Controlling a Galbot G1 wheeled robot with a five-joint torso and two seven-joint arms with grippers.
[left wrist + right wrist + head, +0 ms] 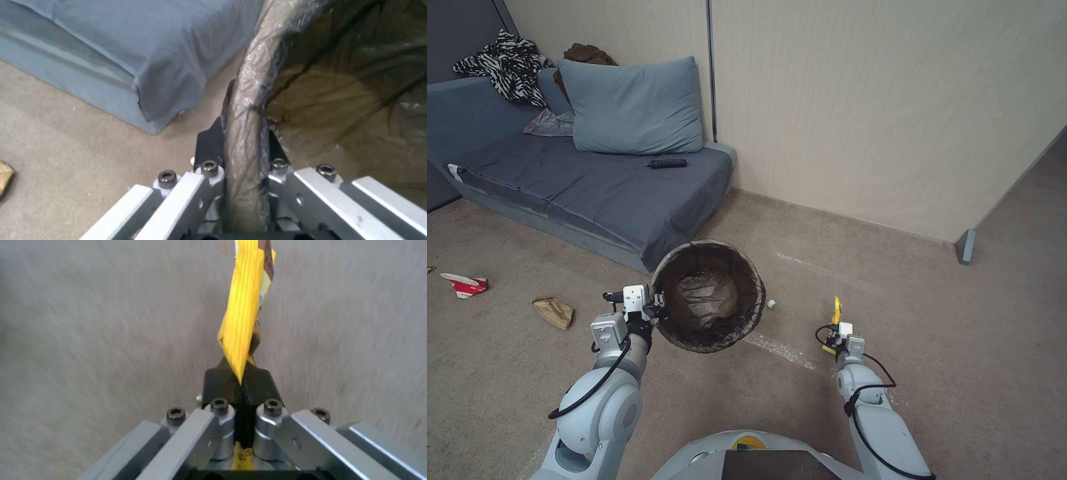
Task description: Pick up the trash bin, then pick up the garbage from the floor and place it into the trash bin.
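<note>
Trash bin [708, 297] first: your left gripper [657, 308] is clamped on the bin's near-left rim, one finger [208, 146] outside and one inside, pinching the brown liner folded over the edge. The bin hangs tilted, its mouth turned up toward you, and it sits just off the corner of the blue sofa [594, 187].

Your right gripper [835, 328] is well to the right of the bin, closed tight on a yellow snack wrapper [244, 316] that sticks out straight beyond the fingertips, over bare carpet [947, 347].

Left of your left gripper, a tan paper bag [553, 311] lies on the carpet; farther left lies a crushed red-and-white paper cup [466, 285]. Just past the bin's right side you have a small white scrap [771, 304] on the floor. Beyond all that, a grey pillow [630, 107] leans at the sofa's back.
</note>
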